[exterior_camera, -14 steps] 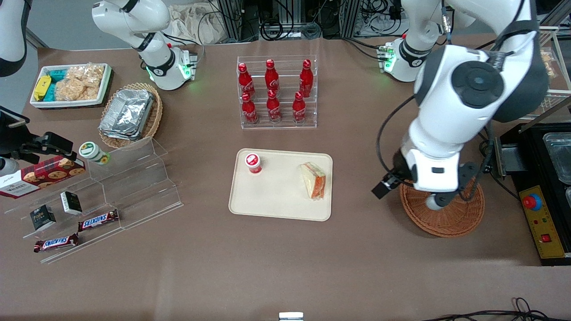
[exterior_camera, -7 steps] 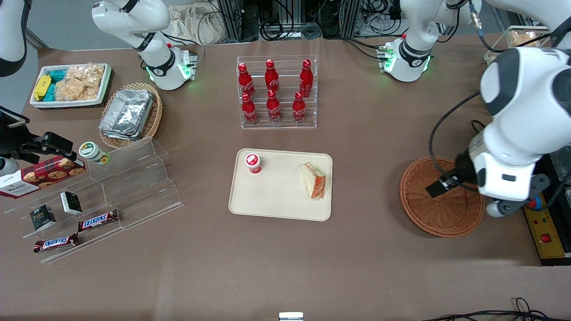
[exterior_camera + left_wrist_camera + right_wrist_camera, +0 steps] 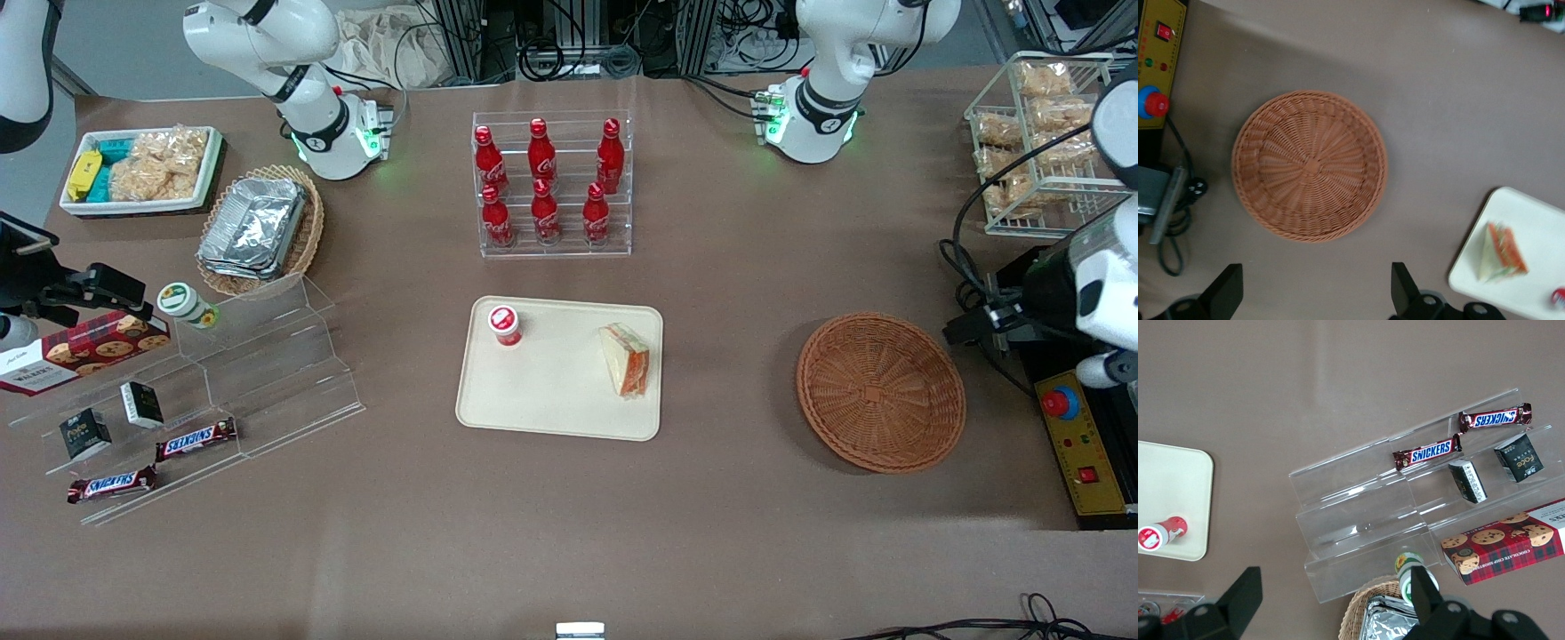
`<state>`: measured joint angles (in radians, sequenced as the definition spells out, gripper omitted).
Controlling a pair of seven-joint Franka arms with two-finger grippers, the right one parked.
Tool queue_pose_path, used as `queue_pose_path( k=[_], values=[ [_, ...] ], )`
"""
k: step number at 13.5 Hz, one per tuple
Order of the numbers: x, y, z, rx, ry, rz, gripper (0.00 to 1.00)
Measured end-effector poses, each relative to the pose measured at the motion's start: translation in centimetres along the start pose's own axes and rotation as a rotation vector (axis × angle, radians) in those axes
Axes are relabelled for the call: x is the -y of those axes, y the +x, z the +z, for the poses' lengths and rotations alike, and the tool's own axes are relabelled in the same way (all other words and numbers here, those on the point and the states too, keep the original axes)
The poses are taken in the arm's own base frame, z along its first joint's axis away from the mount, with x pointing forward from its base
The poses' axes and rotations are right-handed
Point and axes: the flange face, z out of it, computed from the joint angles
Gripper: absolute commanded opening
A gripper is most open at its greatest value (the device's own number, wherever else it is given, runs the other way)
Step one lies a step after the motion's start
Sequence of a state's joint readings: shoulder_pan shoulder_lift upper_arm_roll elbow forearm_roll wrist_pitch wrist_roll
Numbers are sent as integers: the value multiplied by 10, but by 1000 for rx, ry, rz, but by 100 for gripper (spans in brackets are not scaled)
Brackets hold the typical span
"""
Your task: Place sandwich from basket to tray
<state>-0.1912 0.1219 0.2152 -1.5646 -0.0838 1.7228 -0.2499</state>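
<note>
The sandwich (image 3: 625, 358), a wrapped wedge with orange-red filling, lies on the cream tray (image 3: 551, 400) near the tray's edge toward the working arm's end. It also shows in the left wrist view (image 3: 1501, 252) on the tray (image 3: 1538, 220). The round reddish-brown basket (image 3: 880, 391) holds nothing and sits on the table beside the tray; the left wrist view shows it too (image 3: 1309, 165). My left gripper (image 3: 1313, 288) is open and holds nothing. It hangs high over the table at the working arm's end (image 3: 1101, 369), past the basket's rim.
A small red-capped bottle (image 3: 505, 324) stands on the tray. A clear rack of red cola bottles (image 3: 551, 187) stands farther from the camera. A control box with a red button (image 3: 1080, 436) and a wire rack of bagged snacks (image 3: 1036, 142) lie at the working arm's end.
The left arm has swung from above the basket out toward the working arm's end of the table, and the basket now shows in full. The sandwich has not moved.
</note>
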Motion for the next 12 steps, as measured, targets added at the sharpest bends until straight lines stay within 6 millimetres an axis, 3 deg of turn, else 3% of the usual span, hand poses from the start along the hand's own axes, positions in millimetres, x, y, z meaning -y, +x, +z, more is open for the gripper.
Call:
queue_pose_path(
  k=[3, 9, 12],
  values=[
    [18, -25, -7, 11, -13, 59, 100],
    [15, -78, 1, -74, 28, 127, 100],
    [15, -87, 1, -70, 36, 133, 100]
  ],
)
